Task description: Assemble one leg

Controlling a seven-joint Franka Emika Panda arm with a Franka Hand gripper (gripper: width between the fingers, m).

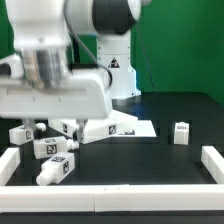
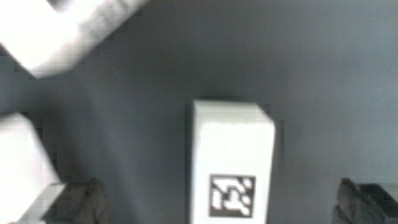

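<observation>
In the wrist view a white block-shaped leg [image 2: 233, 150] with a black-and-white tag lies on the dark table below my two fingers [image 2: 63, 203]. My gripper [image 2: 222, 208] is open and above it, with a gap on each side. In the exterior view the gripper [image 1: 55, 128] hangs low over a group of legs at the exterior view's left. One leg [image 1: 47, 147] lies just below the fingers. I cannot tell from that view which leg the fingers are above.
Other legs lie at the left [image 1: 18, 133], near the front [image 1: 55, 170] and alone at the right [image 1: 181, 133]. The marker board [image 1: 128, 128] lies behind the gripper. A white raised rim [image 1: 110, 198] borders the table. Another white part [image 2: 80, 35] shows in the wrist view.
</observation>
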